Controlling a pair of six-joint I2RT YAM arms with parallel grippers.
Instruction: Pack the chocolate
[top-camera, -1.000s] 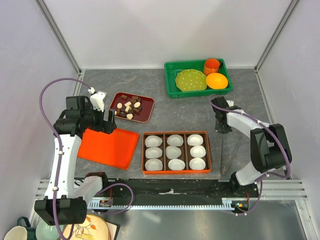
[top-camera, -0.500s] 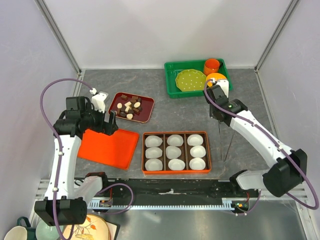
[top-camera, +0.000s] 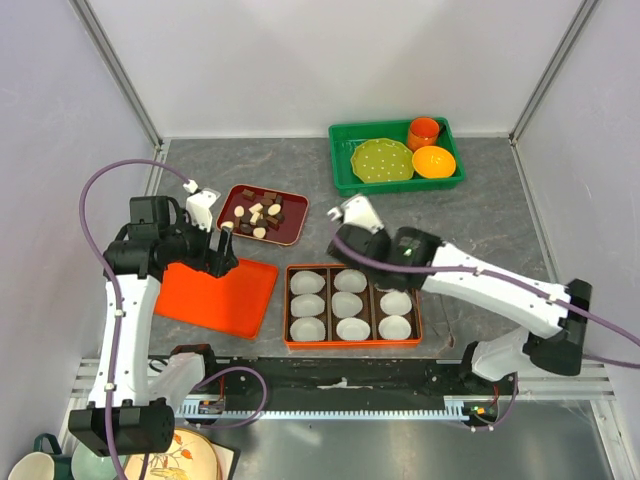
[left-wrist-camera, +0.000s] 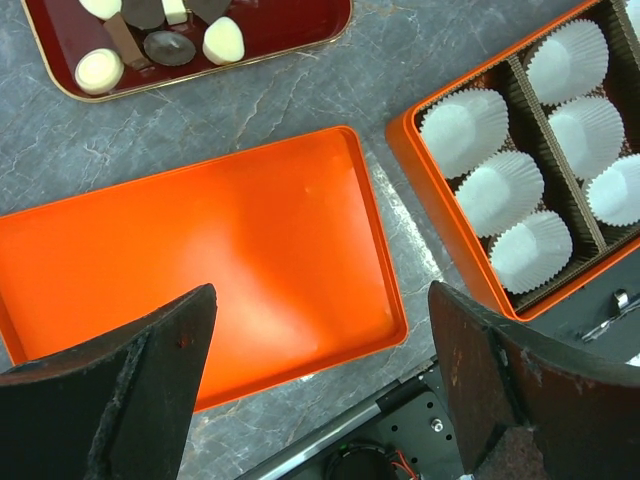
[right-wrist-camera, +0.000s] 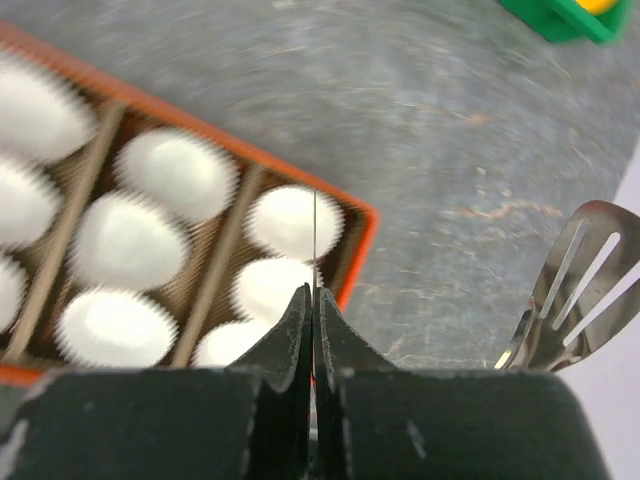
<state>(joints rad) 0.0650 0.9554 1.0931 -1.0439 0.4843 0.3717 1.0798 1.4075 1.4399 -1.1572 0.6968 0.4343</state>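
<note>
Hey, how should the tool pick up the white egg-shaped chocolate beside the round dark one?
Grip the white egg-shaped chocolate across its narrower width, descending from straight above; it lies flat in the shallow red tray, and the round dark one crowds one side.

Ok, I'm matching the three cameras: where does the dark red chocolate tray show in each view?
Top external: dark red tray left of centre.
Left wrist: top left, cut by the edge.
Right wrist: not in view.
Shared landmark: the orange cup box, in all three views.
</note>
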